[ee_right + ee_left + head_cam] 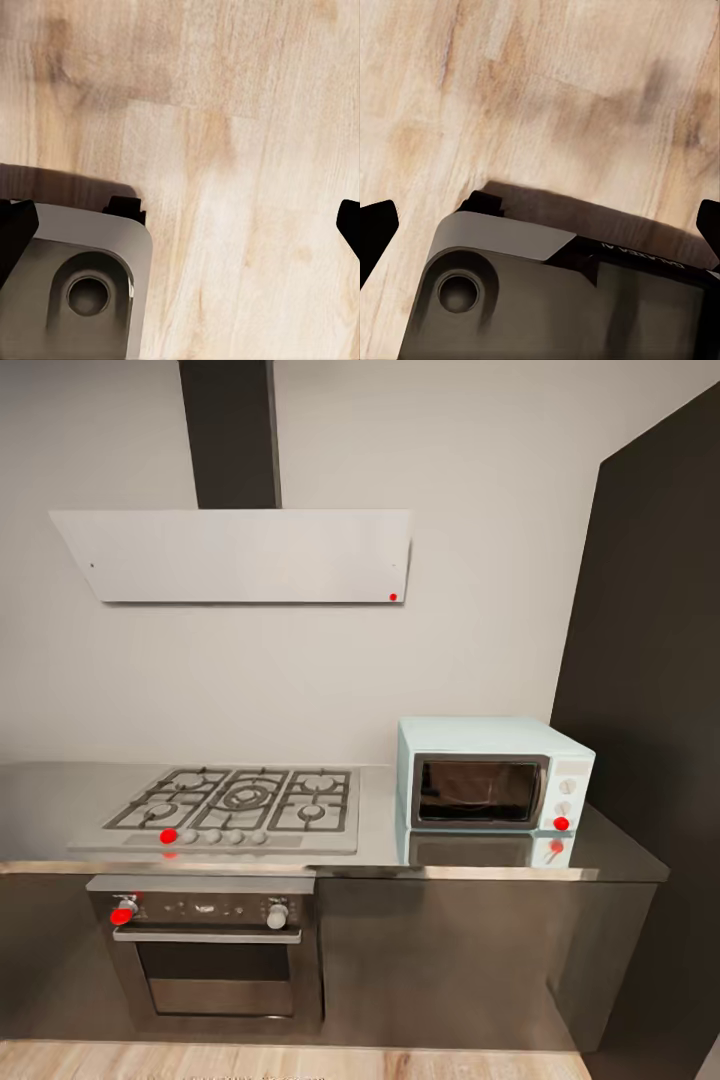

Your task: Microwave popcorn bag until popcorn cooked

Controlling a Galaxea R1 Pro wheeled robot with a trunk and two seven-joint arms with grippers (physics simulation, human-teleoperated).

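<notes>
Claws hang over the wood floor (547,90): left claw (540,225) and right claw (180,225) each show dark fingertips (375,232) spread wide apart, holding nothing, above the robot's grey base (82,277). Farther off, the microwave (494,776) stands door shut at the worktop's (380,840) right end, right of the gas hob (235,805).
</notes>
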